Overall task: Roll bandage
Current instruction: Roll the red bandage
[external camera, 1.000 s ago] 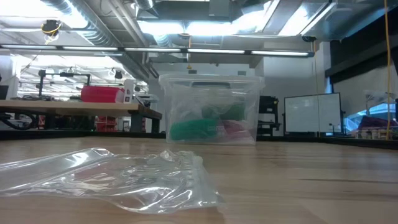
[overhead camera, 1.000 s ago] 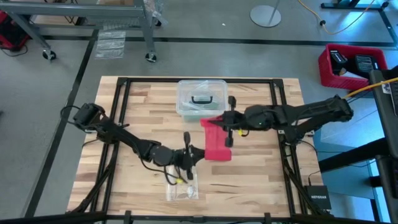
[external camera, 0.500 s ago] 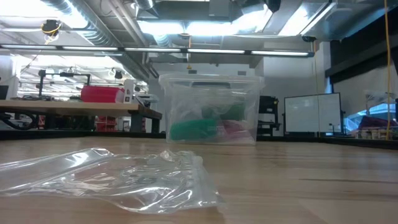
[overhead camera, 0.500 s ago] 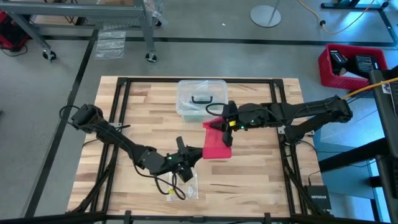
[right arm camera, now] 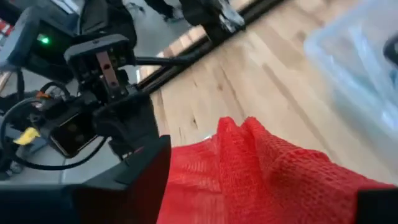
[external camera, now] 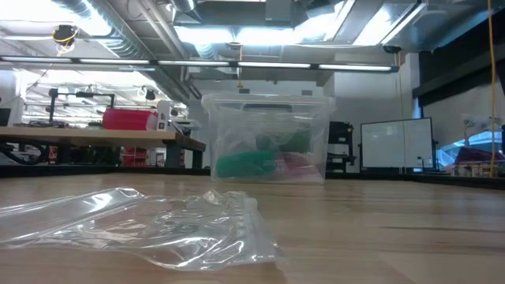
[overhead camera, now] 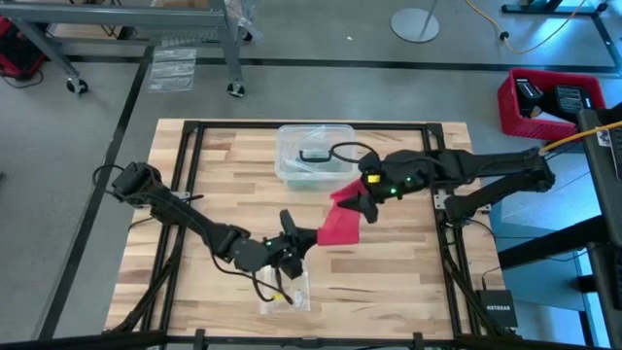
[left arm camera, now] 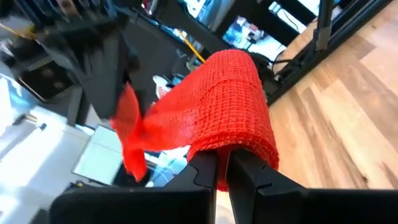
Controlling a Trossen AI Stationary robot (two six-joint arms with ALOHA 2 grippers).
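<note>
The red bandage (overhead camera: 340,224) hangs above the wooden table (overhead camera: 418,262), spanning my two grippers. My left gripper (overhead camera: 309,236) is shut on its near, partly rolled end (left arm camera: 233,99). My right gripper (overhead camera: 364,199) stands open at the bandage's far end (right arm camera: 267,168), with the cloth lying in the wide gap between its fingers. The low view shows neither gripper nor the bandage. My left gripper pinches the lower edge of the bandage's curved, rolled end (left arm camera: 221,163) between its two fingers. That end is lifted clear of the table, and the strip runs from it toward the other arm. My right gripper is open around the bandage's far end. The cloth lies against the inner side of one finger (right arm camera: 146,180) and is still lifted there. Whether the other finger touches it, I cannot tell.
A clear plastic box (overhead camera: 313,156) with a black handle stands at the table's far middle, with green and red things inside (external camera: 260,164). A small clear plastic bag (overhead camera: 285,290) lies near the front edge, under the left arm. A red crate (overhead camera: 549,102) sits off the table.
My right gripper has opened and turned, drawing a little toward the table's right edge. The bandage's far end stays lifted beside it, and the strip now runs slanted rather than straight from far to near. My left gripper stays shut on the near end.
</note>
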